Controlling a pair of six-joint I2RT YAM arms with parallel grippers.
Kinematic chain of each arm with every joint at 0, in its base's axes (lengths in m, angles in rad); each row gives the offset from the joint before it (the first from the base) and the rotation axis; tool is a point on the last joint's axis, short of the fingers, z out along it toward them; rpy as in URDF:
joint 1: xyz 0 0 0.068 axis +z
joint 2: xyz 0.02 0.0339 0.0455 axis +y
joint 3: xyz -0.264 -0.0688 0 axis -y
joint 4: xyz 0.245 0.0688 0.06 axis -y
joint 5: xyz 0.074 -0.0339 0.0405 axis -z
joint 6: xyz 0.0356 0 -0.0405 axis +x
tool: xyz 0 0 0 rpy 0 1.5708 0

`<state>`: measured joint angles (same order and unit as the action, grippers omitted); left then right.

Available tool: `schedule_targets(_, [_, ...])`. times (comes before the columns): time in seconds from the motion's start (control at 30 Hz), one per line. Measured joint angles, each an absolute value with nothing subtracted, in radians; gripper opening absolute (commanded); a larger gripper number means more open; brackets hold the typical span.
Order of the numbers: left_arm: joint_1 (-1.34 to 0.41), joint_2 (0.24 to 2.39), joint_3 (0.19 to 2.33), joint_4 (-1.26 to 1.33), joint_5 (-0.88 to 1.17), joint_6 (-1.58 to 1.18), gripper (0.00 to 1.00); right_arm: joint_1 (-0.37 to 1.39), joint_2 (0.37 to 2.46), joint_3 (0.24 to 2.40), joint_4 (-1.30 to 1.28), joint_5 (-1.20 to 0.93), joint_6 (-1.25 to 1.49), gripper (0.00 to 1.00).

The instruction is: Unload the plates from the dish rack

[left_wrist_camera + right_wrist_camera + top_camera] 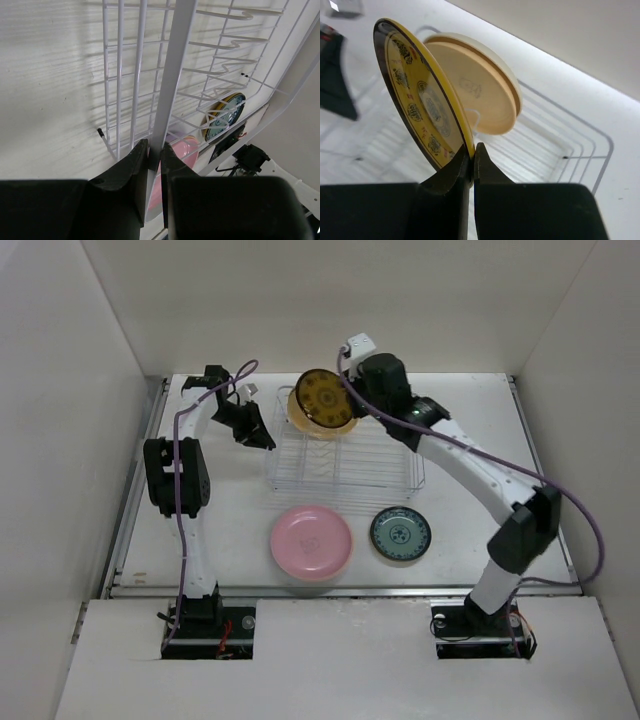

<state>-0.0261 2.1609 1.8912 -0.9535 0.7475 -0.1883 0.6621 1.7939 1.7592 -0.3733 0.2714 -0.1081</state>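
Brown-gold plate [325, 400] tight in high right gripper [472, 148]; left gripper [154, 150] tight on dish rack [345, 472].

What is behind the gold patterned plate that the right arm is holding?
A cream plate stands on edge in the dish rack, right behind the patterned plate. That plate covers part of it, so its slot cannot be seen.
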Motion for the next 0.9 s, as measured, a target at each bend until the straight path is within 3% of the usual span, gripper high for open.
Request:
schedule_targets(0.17, [-0.021,2.161,1.884,-0.947,0.757,-0.188,0.00,0.597,1.535,1.581,-0.427,0.089,0.145,0.00])
schedule_targets(0.4, [-0.015,2.157,1.871,-0.934,0.775,-0.189,0.00,0.482,1.119,0.981,-0.562,-0.149,0.457,0.00])
schedule_targets(0.57, [-0.013,2.151,1.857,-0.921,0.782,-0.200,0.00,0.419,0.916,0.706,-0.670,-0.217,0.631,0.00])
schedule_targets(0.73, [-0.004,2.112,1.782,-0.852,0.796,-0.234,0.00,0.385,0.752,0.568,-0.704,-0.223,0.801,0.00])
schedule_targets(0.9, [0.006,2.078,1.723,-0.800,0.801,-0.269,0.00,0.357,0.738,0.556,-0.749,-0.139,0.894,0.00])
